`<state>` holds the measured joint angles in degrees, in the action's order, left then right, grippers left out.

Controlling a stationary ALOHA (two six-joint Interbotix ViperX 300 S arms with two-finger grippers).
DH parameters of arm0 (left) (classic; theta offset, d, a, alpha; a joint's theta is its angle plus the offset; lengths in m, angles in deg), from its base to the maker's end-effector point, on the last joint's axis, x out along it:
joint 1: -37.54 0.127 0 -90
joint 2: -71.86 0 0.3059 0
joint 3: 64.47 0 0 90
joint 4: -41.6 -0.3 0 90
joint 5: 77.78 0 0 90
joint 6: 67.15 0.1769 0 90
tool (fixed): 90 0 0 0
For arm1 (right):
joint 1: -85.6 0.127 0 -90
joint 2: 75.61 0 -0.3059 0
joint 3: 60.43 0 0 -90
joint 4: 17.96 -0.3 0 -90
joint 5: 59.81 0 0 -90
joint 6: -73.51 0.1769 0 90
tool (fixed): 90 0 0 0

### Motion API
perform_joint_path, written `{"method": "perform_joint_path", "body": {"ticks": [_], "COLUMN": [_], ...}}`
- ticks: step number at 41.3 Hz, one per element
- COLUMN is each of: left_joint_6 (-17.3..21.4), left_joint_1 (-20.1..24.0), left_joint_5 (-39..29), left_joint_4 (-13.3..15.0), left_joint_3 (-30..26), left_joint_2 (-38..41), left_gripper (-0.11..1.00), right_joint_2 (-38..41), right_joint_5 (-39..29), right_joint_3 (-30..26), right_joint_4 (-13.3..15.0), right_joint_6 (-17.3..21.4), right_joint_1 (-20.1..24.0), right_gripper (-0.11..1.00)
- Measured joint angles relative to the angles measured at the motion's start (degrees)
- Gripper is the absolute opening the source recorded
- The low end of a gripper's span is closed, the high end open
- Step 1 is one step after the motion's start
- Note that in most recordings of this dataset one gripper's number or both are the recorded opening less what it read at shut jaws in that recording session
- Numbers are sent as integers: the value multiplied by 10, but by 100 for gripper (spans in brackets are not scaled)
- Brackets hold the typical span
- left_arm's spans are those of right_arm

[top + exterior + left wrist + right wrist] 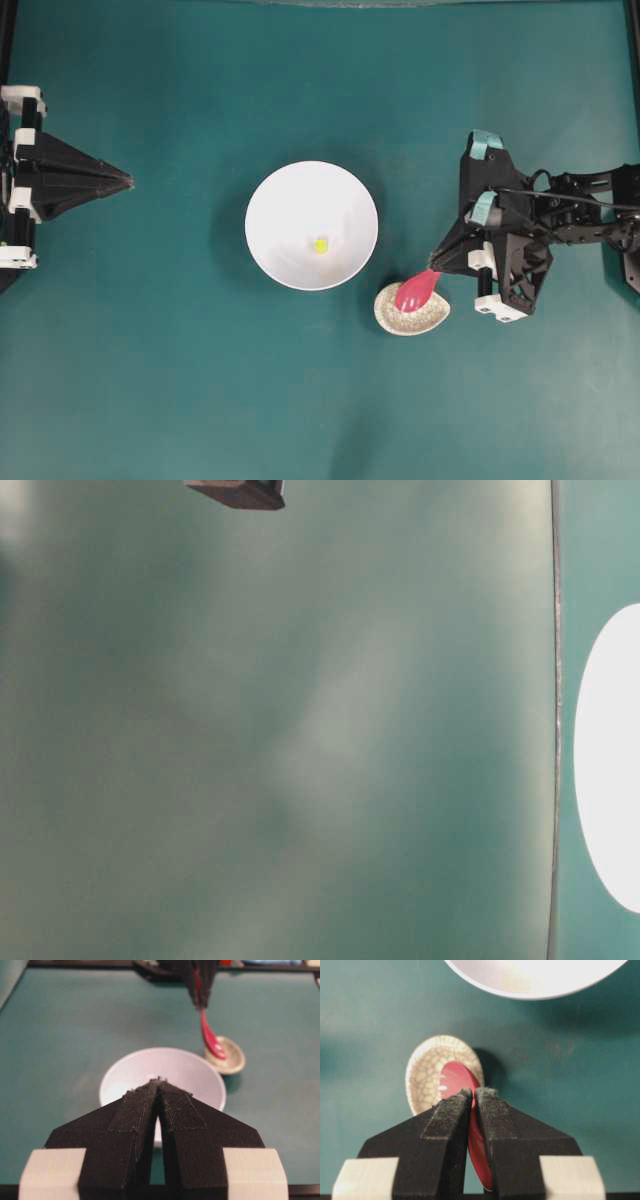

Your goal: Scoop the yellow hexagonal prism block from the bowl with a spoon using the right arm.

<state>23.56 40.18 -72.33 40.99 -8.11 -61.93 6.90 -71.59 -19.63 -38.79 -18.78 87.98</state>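
Even bright lighting, soft shadows, table-level view badly blurred, white bowl (612, 760) overexposed, wrist views sharp

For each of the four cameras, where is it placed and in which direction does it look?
Overhead: above, facing down on bowl, both arms.
Table-level: low, blurred; bowl edge only.
Left wrist: behind shut left gripper, facing bowl.
Right wrist: behind right gripper shut on spoon over speckled dish.
All share the bowl.

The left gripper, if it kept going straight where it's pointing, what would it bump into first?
Probably the right arm. The left gripper, shut and empty, points nearly level toward it, well above the bowl.
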Motion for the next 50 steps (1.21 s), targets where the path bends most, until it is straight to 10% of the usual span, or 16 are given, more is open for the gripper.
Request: {"method": "perform_joint_path", "body": {"ticks": [18, 50], "left_joint_6": [0, 0], "left_joint_1": [0, 0], "left_joint_5": [3, 3], "left_joint_4": [0, 0], "left_joint_3": [1, 1], "left_joint_2": [2, 1], "left_gripper": [0, 0], "right_joint_2": [-76, -121], "right_joint_5": [-27, -75], "right_joint_3": [0, 15], "right_joint_4": [1, 14], "right_joint_6": [0, -11], "right_joint_1": [0, 6], "right_gripper": [61, 58]}}
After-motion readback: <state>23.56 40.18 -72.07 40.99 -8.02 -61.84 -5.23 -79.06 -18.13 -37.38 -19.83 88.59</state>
